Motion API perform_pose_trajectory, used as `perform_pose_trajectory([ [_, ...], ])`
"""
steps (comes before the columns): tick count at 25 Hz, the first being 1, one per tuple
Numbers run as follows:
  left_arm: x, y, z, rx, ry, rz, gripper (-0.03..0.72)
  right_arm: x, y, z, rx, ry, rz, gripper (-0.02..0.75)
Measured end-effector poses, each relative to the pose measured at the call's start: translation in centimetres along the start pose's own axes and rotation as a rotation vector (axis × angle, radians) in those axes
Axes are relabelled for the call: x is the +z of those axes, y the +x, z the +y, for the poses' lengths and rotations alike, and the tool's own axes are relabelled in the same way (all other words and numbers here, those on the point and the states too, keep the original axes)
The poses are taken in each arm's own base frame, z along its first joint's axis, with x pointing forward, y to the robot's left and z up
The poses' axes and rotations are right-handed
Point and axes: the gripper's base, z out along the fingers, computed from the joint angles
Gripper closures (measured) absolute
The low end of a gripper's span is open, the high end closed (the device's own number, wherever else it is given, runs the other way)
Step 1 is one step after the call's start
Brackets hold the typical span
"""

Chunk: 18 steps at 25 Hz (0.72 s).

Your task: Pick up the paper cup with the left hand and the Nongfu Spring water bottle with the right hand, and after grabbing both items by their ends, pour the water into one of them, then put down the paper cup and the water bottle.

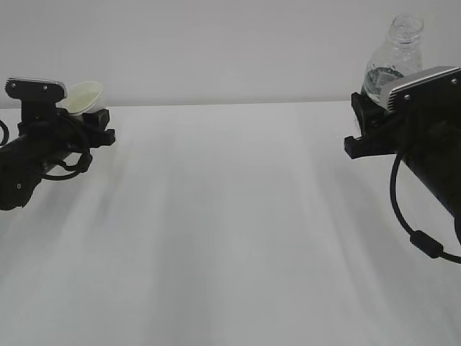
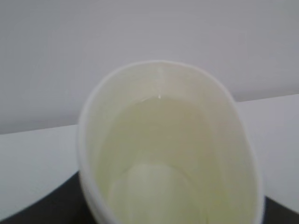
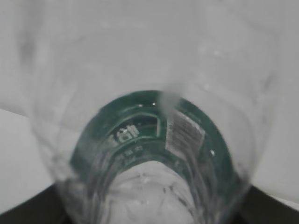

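on my exterior feed the left hand (image 1: 54, 140) sits at the far left of the white table (image 1: 230, 231), and its gripper is closed around the paper cup (image 1: 82, 96), holding it tilted so the open mouth leans up and back toward the hand. through the left wrist camera i'm looking straight into the paper cup (image 2: 170, 149): cream inside, rolled rim, and a faint line partway up the wall that looks like the water (image 2: 154, 140) sitting in it (hard to be sure, the view is soft). on the far right, the right hand (image 1: 403, 122) has its gripper clamped on the lower part of the nongfu spring water bottle (image 1: 392, 54), which stands nearly upright, leaning slightly, with the capless neck on top. the right wrist camera looks up along the bottle (image 3: 149, 140), showing the dark green label band through the clear plastic. the two hands are well apart, with bare table between them
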Motion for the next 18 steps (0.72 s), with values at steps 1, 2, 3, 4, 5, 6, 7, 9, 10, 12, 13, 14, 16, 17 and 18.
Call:
perform_pose_trajectory([
  [1, 0.1, 0.3, 0.0, 0.001, 0.000, 0.000, 0.303, 0.0, 0.0, 0.0, 0.000, 0.000, 0.000, 0.330],
  [2, 0.1, 0.7, 0.1, -0.002, -0.006, 0.002, 0.303, 0.0, 0.0, 0.0, 0.000, 0.000, 0.000, 0.330],
  [3, 0.2, 1.2, 0.1, -0.003, -0.008, 0.005, 0.304, 0.0, 0.0, 0.0, 0.000, 0.000, 0.000, 0.330],
  [4, 0.2, 1.5, 0.1, -0.004, -0.010, 0.005, 0.304, 0.0, 0.0, 0.0, 0.000, 0.000, 0.000, 0.330],
  [5, 0.3, 1.8, 0.2, -0.005, -0.011, 0.011, 0.304, 0.0, 0.0, 0.0, 0.000, 0.000, 0.000, 0.330],
  [6, 0.3, 2.1, 0.2, -0.005, -0.012, 0.015, 0.304, 0.0, 0.0, 0.0, 0.000, 0.000, 0.000, 0.330],
  [7, 0.3, 2.4, 0.2, -0.005, -0.012, 0.018, 0.304, 0.0, 0.0, 0.0, 0.000, 0.000, 0.000, 0.330],
  [9, 0.4, 2.7, 0.2, -0.006, -0.013, 0.013, 0.304, 0.0, 0.0, 0.0, 0.000, 0.000, 0.000, 0.330],
  [10, 0.4, 2.9, 0.2, -0.006, -0.013, 0.013, 0.304, 0.0, 0.0, 0.0, 0.000, 0.000, 0.000, 0.330],
  [12, 0.4, 3.4, 0.2, -0.006, -0.013, 0.016, 0.304, 0.0, 0.0, 0.0, 0.000, 0.000, 0.000, 0.330],
  [13, 0.5, 3.6, 0.2, -0.006, -0.013, 0.018, 0.304, 0.0, 0.0, 0.0, 0.000, 0.000, 0.000, 0.330],
  [14, 0.5, 3.8, 0.2, -0.006, -0.013, 0.020, 0.304, 0.0, 0.0, 0.0, 0.000, 0.000, 0.000, 0.330],
  [16, 0.5, 4.0, 0.2, -0.006, -0.013, 0.022, 0.304, 0.0, 0.0, 0.0, 0.000, 0.000, 0.000, 0.330],
  [17, 0.5, 4.0, 0.2, -0.006, -0.013, 0.022, 0.304, 0.0, 0.0, 0.0, 0.000, 0.000, 0.000, 0.330],
  [18, 0.5, 3.9, 0.2, -0.005, -0.013, 0.020, 0.304, 0.0, 0.0, 0.0, 0.000, 0.000, 0.000, 0.330],
])
